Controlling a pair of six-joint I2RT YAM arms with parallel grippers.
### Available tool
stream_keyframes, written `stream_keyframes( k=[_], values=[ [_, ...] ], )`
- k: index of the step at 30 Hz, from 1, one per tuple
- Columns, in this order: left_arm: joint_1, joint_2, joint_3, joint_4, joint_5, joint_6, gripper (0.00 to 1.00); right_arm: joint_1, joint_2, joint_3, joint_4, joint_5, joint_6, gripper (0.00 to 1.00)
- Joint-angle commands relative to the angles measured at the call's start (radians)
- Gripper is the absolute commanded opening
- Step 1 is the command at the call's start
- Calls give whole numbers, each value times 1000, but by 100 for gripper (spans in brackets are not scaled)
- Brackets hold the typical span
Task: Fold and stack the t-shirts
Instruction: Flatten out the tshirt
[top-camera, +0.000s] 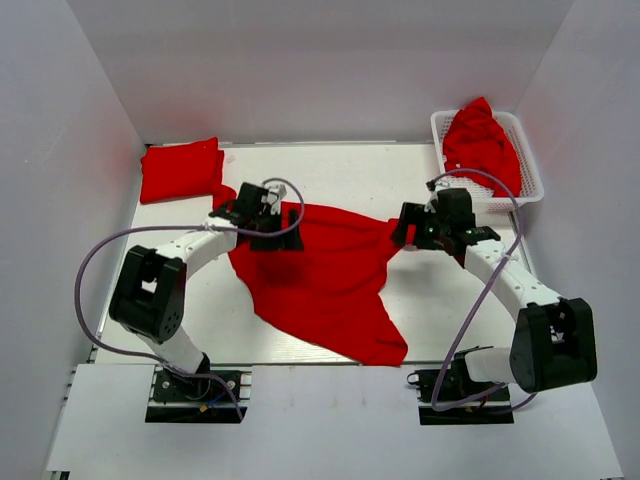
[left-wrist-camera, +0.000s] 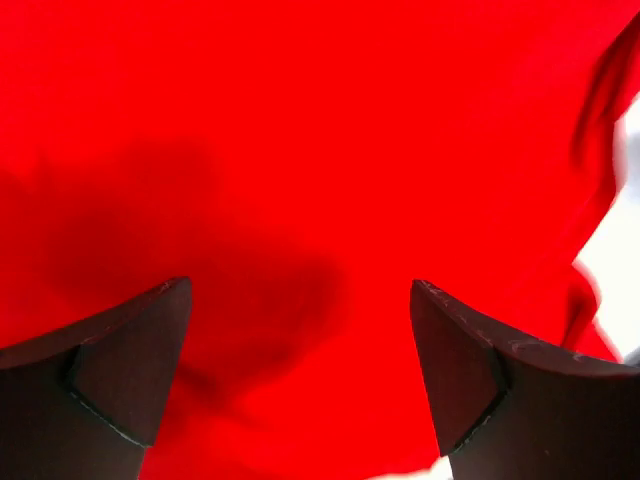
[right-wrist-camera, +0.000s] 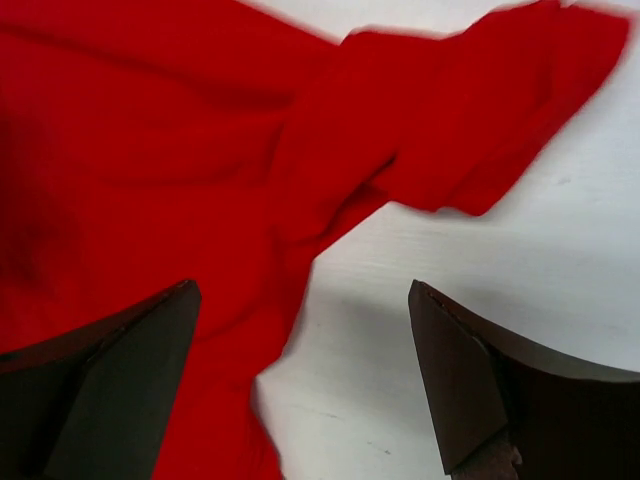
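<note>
A bright red t-shirt (top-camera: 320, 275) lies spread and wrinkled across the middle of the table, its lower hem reaching the near edge. My left gripper (top-camera: 272, 226) hovers open over the shirt's upper left part; in the left wrist view red cloth (left-wrist-camera: 300, 150) fills the frame, with nothing between the open left gripper (left-wrist-camera: 300, 285). My right gripper (top-camera: 408, 226) stands open at the shirt's right sleeve (right-wrist-camera: 480, 110). Beneath the right gripper (right-wrist-camera: 303, 285) lie the cloth edge (right-wrist-camera: 150, 150) and bare table. A folded t-shirt (top-camera: 180, 170) lies at the back left.
A white lattice basket (top-camera: 530, 165) stands at the back right corner with another crumpled red t-shirt (top-camera: 480, 140) in it. White walls close in the table on the left, back and right. Bare white table (top-camera: 440, 300) shows right of the spread shirt.
</note>
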Motion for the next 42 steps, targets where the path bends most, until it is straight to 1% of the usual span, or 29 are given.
stream_keyframes(
  k=[1, 3, 4, 7, 8, 9, 11, 13, 15, 16, 18, 19, 20, 21, 22, 23, 24, 25, 28, 30, 31, 32, 34, 35, 36, 37, 39, 40, 42],
  values=[
    [20, -104, -97, -12, 19, -67, 100, 11, 22, -44, 119, -163, -29, 90],
    [29, -136, -168, 1, 2, -90, 100, 12, 76, -39, 141, -186, -31, 90],
    [38, -147, -186, 11, -19, -99, 100, 12, 93, -41, 196, -233, -29, 90],
    [38, -117, -186, -17, -95, -124, 100, 20, 170, -10, 227, -257, -20, 90],
    [38, -65, -177, -26, -134, -137, 100, 18, 188, 11, 221, -252, -19, 90],
    [58, 34, -104, -61, -177, -138, 100, 21, 253, 31, 230, -252, -11, 90],
    [69, 70, -79, -61, -191, -138, 100, 18, 260, 30, 233, -256, -8, 90],
    [80, 176, 7, -72, -204, -118, 100, 24, 256, 20, 232, -249, -11, 90],
    [94, 257, 128, -90, -243, -86, 100, 18, 236, 4, 233, -237, -14, 90],
    [109, 347, 174, -113, -277, -76, 100, 20, 228, -4, 230, -232, -11, 90],
    [135, 446, 332, -135, -297, -41, 100, 18, 204, -25, 230, -224, -6, 90],
    [144, 497, 399, -188, -308, -30, 100, 20, 188, -35, 230, -218, -2, 90],
    [156, 597, 540, -207, -308, 6, 100, 20, 178, -45, 232, -215, 3, 90],
    [157, 642, 607, -207, -308, 32, 100, 21, 167, -52, 229, -208, 4, 90],
    [166, 728, 742, -230, -308, 77, 100, 18, 151, -59, 227, -204, 14, 90],
    [166, 729, 818, -245, -308, 77, 100, 23, 141, -56, 227, -198, 14, 90],
    [166, 805, 892, -261, -296, 138, 100, 18, 136, -61, 227, -197, 20, 90],
    [166, 834, 1020, -287, -280, 164, 100, 20, 118, -56, 223, -186, 23, 90],
    [166, 858, 1138, -299, -234, 253, 100, 17, 105, -38, 212, -158, 29, 90],
    [166, 801, 1120, -278, -218, 298, 100, 15, 96, -23, 209, -158, 32, 90],
    [157, 761, 1056, -261, -208, 307, 100, 15, 87, -19, 203, -152, 31, 90],
    [157, 670, 1022, -250, -208, 307, 100, 18, 79, -16, 201, -155, 29, 90],
    [135, 571, 948, -250, -231, 318, 100, 14, 69, -3, 193, -146, 23, 90],
    [135, 519, 864, -250, -231, 303, 100, 15, 55, -4, 184, -134, 20, 90],
    [135, 409, 813, -262, -215, 290, 100, 14, 49, 1, 183, -129, 18, 90],
    [135, 346, 684, -262, -214, 245, 100, 14, 44, -1, 180, -122, 18, 90],
    [126, 216, 531, -252, -214, 195, 100, 12, 24, 2, 152, -106, 18, 90],
    [126, 87, 380, -238, -214, 177, 100, 14, 19, 2, 141, -102, 14, 90],
    [126, -30, 249, -251, -268, 64, 100, 11, -2, 2, 115, -77, 8, 90]
  ],
)
